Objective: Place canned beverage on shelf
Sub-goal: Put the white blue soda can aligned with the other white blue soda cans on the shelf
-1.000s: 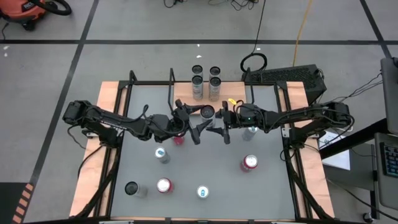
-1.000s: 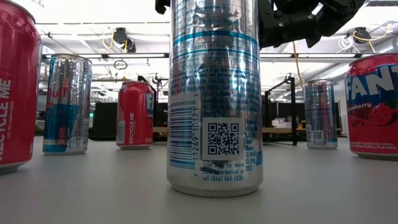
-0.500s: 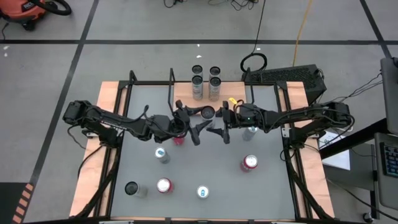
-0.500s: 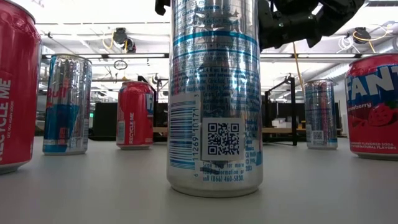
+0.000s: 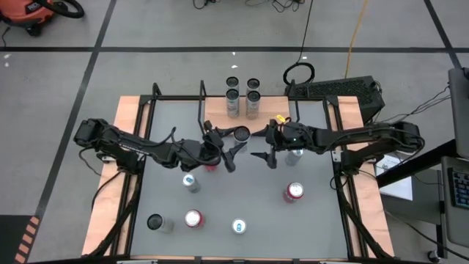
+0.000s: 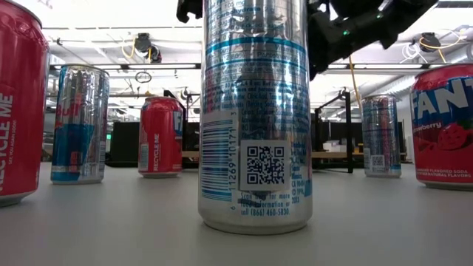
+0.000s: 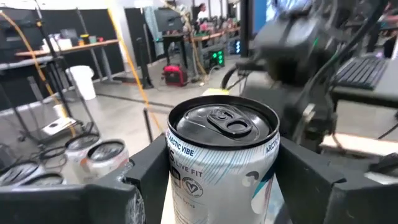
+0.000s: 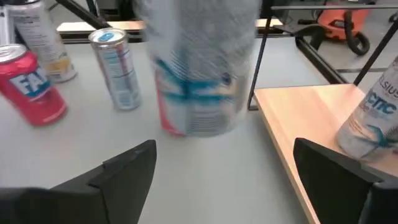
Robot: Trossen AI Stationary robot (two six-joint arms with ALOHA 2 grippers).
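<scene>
We see the silver can (image 7: 221,162) clamped between the two dark fingers of the left pincer (image 5: 233,144), upright, its black pull-tab top (image 5: 242,133) facing up, held near the front edge of the light-wood shelf (image 5: 217,108). On that shelf, beyond the left pincer, stand four silver cans (image 5: 243,94) in two pairs. The right pincer (image 5: 264,157) sits just beside the left one, on its far side from the left arm, fingers spread apart and holding nothing. Close under the left pincer a red can (image 5: 211,164) stands on the grey surface (image 5: 249,192). Farther from both pincers, toward the near edge of the surface, are more loose cans, among them a red Fanta can (image 5: 294,192).
</scene>
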